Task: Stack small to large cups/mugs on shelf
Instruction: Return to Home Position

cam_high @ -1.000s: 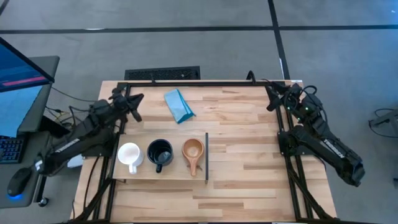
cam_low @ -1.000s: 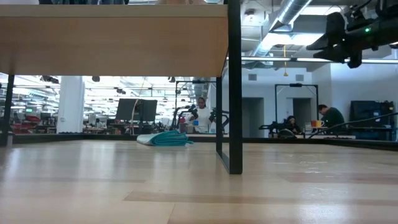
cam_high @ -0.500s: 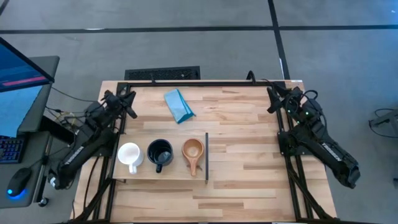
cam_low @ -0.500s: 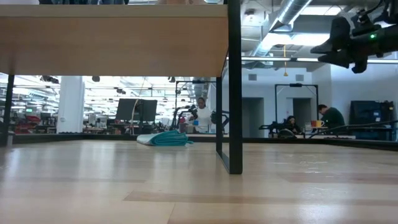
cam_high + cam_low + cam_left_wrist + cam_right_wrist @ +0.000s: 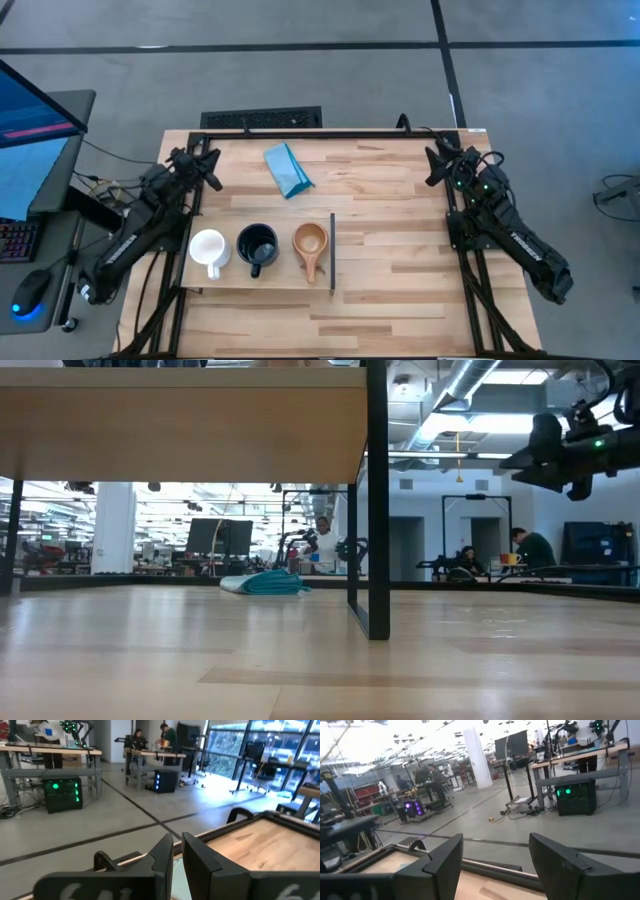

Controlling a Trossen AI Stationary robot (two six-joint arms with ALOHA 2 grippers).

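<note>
**Q:** State of both grippers?

**A:** Left gripper (image 5: 177,844): fingers closed to a narrow slit, nothing held. Right gripper (image 5: 495,840): fingers wide apart, nothing between them. Each hangs near its own far corner of the table (image 5: 400,250).

**Q:** Location of the vessels, taken from the fingers?

**A:** All three stand in one row on the shelf (image 5: 225,278), well apart from both sets of fingers. The white mug (image 5: 207,247) is nearest the left fingers. The black mug (image 5: 257,245) is just beside it. The wooden cup (image 5: 310,240) ends the row on the side toward the right fingers, with the shelf's dark strip (image 5: 332,252) between it and them. A blue cloth (image 5: 288,170) lies nearer the left fingers than any cup does.

**Q:** Handling assessment?

**A:** Judged, not tested. The two mugs look glazed: rigid, fairly heavy, slick on the wall, liable to chip if knocked together. The wooden cup appears light, stiff and less slippery, and it would tip easily.

**Q:** Recommended hold?

**A:** For the mugs, one finger inside and one outside the rim, on the side away from the handle. For the wooden cup, likewise across the rim, or on its stub handle. The gaps in the row are tight, so an approach from above is advised.
</note>
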